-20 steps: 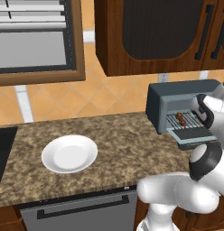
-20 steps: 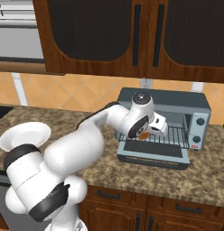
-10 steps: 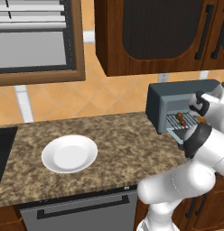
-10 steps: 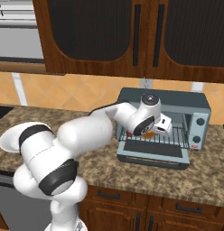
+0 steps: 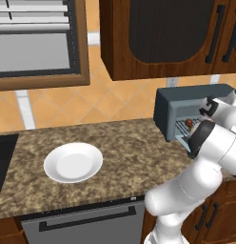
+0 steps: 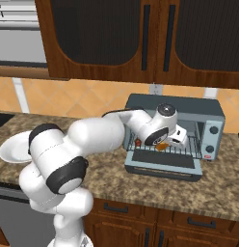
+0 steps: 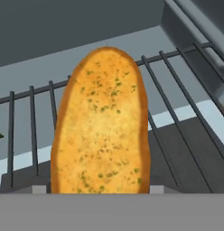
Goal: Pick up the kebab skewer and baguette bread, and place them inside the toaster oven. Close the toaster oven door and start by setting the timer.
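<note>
The toaster oven stands at the counter's right end, and the toaster oven door lies folded down flat in front of it. My gripper reaches into the cavity, shut on the baguette bread. The golden, herb-flecked piece hangs just above the wire rack. It shows as an orange spot, the baguette bread, under the hand. The kebab skewer lies on the rack's left side, its dark red chunks also visible, the kebab skewer, behind my arm.
A white plate sits bare on the granite counter left of the oven. Dark wood cabinets hang overhead. The oven's knobs are on its right front panel. A black cooktop edge lies far left.
The gripper has carried the baguette a little further right along the rack inside the oven, and the arm's elbow has swung with it. The skewer and plate have stayed put.
</note>
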You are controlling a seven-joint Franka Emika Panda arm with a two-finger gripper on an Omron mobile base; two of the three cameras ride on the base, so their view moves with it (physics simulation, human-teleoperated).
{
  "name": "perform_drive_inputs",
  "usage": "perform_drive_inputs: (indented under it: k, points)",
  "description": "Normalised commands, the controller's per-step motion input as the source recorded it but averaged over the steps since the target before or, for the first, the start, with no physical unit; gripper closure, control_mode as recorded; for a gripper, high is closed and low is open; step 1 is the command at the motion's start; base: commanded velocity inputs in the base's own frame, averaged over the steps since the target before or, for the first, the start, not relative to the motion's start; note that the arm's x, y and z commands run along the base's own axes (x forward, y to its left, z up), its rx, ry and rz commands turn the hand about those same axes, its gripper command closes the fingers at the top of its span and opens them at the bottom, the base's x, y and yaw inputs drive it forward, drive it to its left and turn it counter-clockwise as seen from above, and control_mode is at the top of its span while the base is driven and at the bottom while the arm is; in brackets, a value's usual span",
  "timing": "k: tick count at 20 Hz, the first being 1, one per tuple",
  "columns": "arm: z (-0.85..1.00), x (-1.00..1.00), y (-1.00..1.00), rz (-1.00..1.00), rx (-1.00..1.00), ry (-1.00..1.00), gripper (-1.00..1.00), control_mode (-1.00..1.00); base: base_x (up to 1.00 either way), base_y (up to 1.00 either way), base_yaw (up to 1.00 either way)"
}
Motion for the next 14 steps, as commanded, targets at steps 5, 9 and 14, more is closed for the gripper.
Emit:
perform_drive_inputs:
  k: [5,9,14]
  points:
    - [-0.12,0.1,0.0,0.01,0.0,0.0,1.0,-1.0,0.0,0.0,0.0]
    - [-0.15,0.01,0.0,0.0,0.0,0.0,1.0,-1.0,0.0,0.0,0.0]
    - [-0.12,0.05,0.0,0.0,0.0,0.0,1.0,-1.0,0.0,0.0,0.0]
